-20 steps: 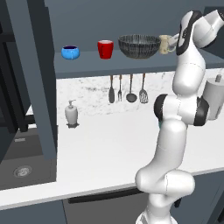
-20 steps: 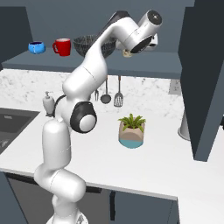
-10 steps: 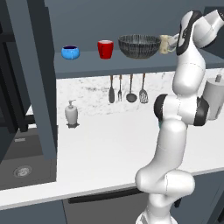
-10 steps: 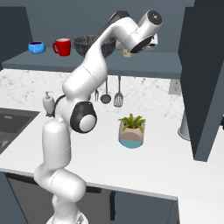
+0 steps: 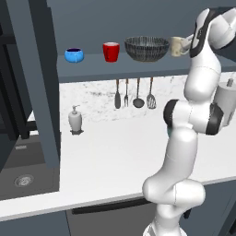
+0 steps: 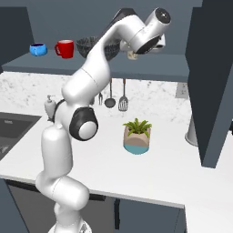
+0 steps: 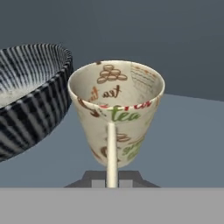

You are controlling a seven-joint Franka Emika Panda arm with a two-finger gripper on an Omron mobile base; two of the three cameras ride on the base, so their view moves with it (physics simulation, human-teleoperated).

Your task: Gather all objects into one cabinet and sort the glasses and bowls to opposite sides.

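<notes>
The gripper [image 7: 112,181] is pinched on the thin handle of the beige mug [image 7: 116,111], which stands upright on the cabinet shelf [image 5: 138,68]. The dark striped bowl [image 7: 30,94] sits just beside it at nine o'clock; the red cup [image 5: 110,51] and blue bowl [image 5: 73,55] stand farther that way.
</notes>
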